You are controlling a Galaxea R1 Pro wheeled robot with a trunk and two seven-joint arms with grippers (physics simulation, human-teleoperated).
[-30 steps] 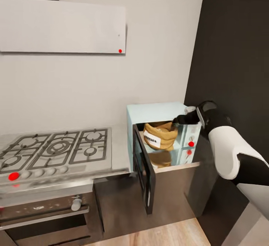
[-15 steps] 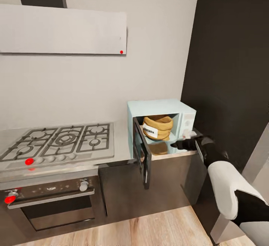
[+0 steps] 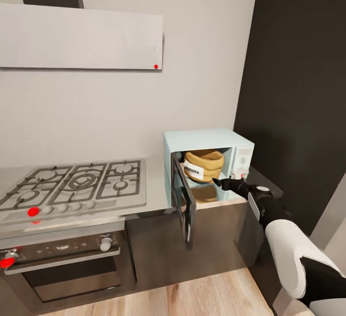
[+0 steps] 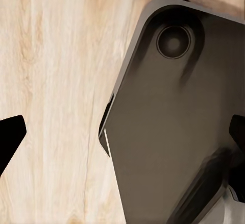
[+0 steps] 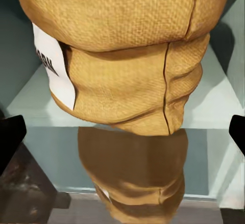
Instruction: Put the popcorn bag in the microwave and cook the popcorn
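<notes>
The tan popcorn bag [image 3: 203, 164] with its white label stands inside the pale mint microwave [image 3: 207, 138] on the steel countertop [image 3: 154, 184]. The microwave's dark glass door [image 3: 184, 203] hangs wide open toward me. My right gripper [image 3: 222, 183] hovers just outside the opening, at its lower right corner, apart from the bag. In the right wrist view the popcorn bag [image 5: 127, 55] stands close ahead, mirrored in the countertop, and the right gripper [image 5: 122, 134] is open with nothing between its fingers. My left gripper [image 4: 122, 132] is open over the wood floor. The popcorn is hidden.
A gas hob [image 3: 77, 184] lies left of the microwave, with a built-in oven [image 3: 62, 263] beneath it and a white extractor hood [image 3: 81, 37] above. A tall dark cabinet [image 3: 298, 90] walls in the right side. My dark base [image 4: 173, 132] stands on the wood floor [image 4: 56, 81].
The head view has pulled back and shifted. My right gripper has let go of the bag and drawn out of the microwave, then edged back toward the opening's lower right corner. The bag stays inside.
</notes>
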